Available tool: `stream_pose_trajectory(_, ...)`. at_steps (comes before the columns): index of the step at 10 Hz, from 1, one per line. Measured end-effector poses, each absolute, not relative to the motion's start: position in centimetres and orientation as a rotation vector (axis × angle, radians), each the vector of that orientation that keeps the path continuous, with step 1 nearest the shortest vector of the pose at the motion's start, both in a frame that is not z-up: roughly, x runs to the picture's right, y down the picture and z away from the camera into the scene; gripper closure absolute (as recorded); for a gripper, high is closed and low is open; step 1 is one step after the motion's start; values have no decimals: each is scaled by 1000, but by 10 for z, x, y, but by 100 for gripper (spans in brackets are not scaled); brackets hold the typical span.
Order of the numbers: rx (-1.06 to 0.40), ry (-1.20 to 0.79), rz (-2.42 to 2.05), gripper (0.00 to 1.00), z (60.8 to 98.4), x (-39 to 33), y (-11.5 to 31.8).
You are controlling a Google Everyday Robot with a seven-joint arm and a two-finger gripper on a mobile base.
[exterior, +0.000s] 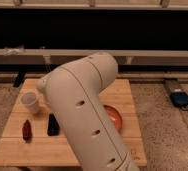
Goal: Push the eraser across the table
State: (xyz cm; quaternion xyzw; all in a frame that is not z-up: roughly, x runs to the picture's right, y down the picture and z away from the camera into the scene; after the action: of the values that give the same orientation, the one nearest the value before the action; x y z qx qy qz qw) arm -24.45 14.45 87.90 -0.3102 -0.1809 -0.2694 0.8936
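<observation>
The eraser (52, 125) is a flat black block lying on the light wooden table (37, 150), left of centre, beside the dark red oblong object (26, 130). My white arm (84, 115) fills the middle of the view and its edge is right next to the eraser. My gripper does not show; it is hidden behind the arm or out of view.
A white cup (31, 101) stands on the table behind the eraser. An orange bowl (114, 117) sits on the right, partly behind the arm. A dark object (19, 78) leans at the table's far left edge. Speckled floor surrounds the table, with a blue device (179, 97) at right.
</observation>
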Motion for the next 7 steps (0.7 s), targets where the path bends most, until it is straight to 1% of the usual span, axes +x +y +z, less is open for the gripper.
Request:
stream_pose_trajectory(3,-684,-375,-534,100,869,-237,164)
stream_pose_trajectory(7,-716,-369,-503,100,856,-229,180)
